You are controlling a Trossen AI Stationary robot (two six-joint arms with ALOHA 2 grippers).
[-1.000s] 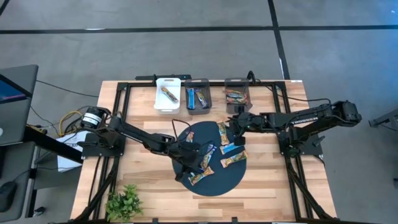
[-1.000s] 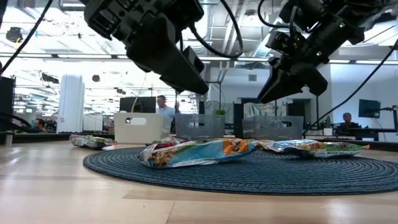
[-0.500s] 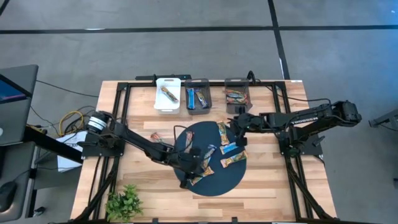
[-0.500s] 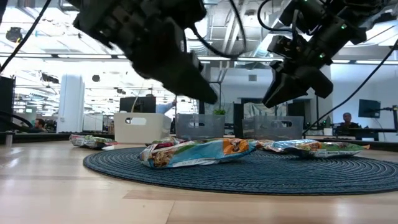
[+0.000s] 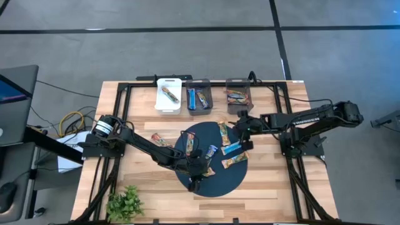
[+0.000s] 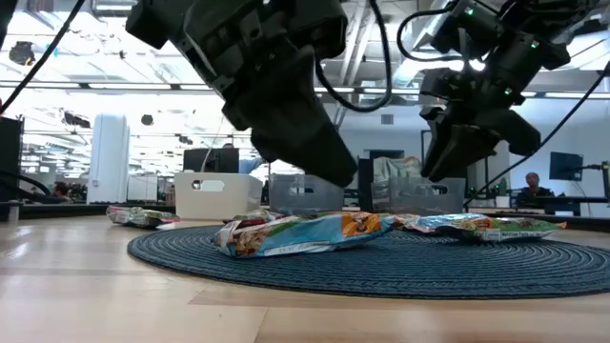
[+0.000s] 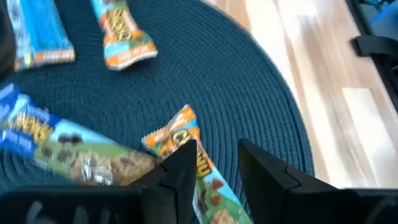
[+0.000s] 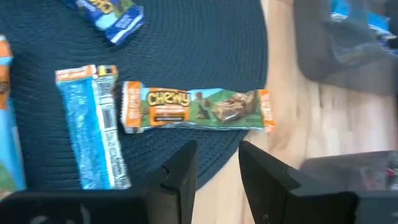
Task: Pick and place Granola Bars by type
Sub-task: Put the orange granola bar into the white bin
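Note:
Several wrapped granola bars lie flat on a round dark blue mat (image 5: 209, 187). My left gripper (image 5: 195, 181) hangs open over the mat's near part. In the left wrist view its fingers (image 7: 186, 163) stand on either side of an orange-and-teal bar (image 7: 177, 129), and the low view shows them just above that bar (image 6: 305, 232). My right gripper (image 5: 244, 134) is open above the mat's far right part. Beyond its fingers (image 8: 181, 167) lie a green-and-orange bar (image 8: 196, 109) and a bright blue bar (image 8: 93, 134).
At the far edge stand a white tray (image 5: 168, 103) and two grey bins (image 5: 199, 106) (image 5: 238, 103), each holding bars. One bar (image 5: 159, 140) lies on the bare wood left of the mat. A potted plant (image 5: 124, 203) stands at the near left corner.
My left gripper has moved toward the table's near edge and come down over the orange-and-teal bar on the mat's near part. My right gripper has shifted a little toward the right and lower. No bar has moved.

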